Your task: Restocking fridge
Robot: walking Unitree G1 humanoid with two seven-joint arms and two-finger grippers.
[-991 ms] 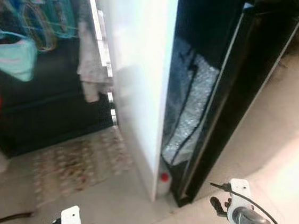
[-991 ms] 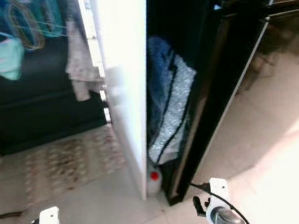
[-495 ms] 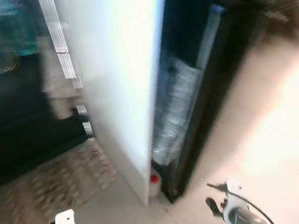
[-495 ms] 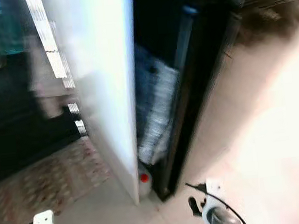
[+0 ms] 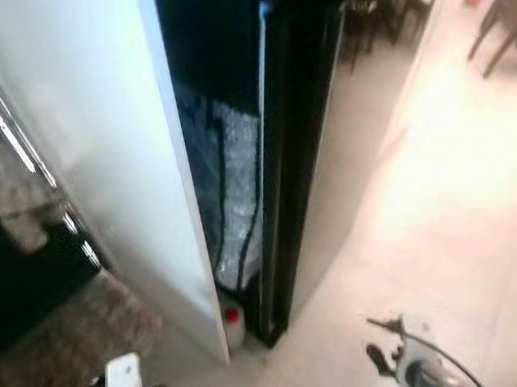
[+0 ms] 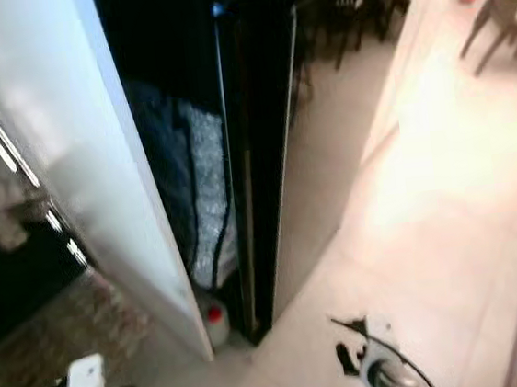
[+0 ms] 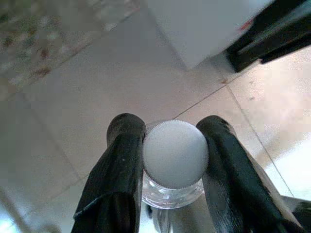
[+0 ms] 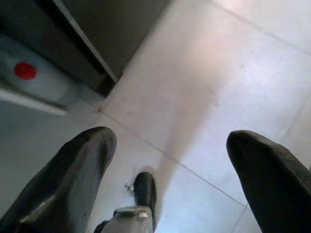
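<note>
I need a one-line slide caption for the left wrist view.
Left gripper holding a white-capped clear bottle above the tiled floor.

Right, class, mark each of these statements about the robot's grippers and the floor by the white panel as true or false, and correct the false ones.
1. The left gripper is shut on a white-capped bottle. True.
2. The right gripper holds a bottle too. False: it is open and holds nothing.
3. A red-capped jug stands on the floor beside the white panel. True.
4. The jug's cap is blue. False: it is red.
</note>
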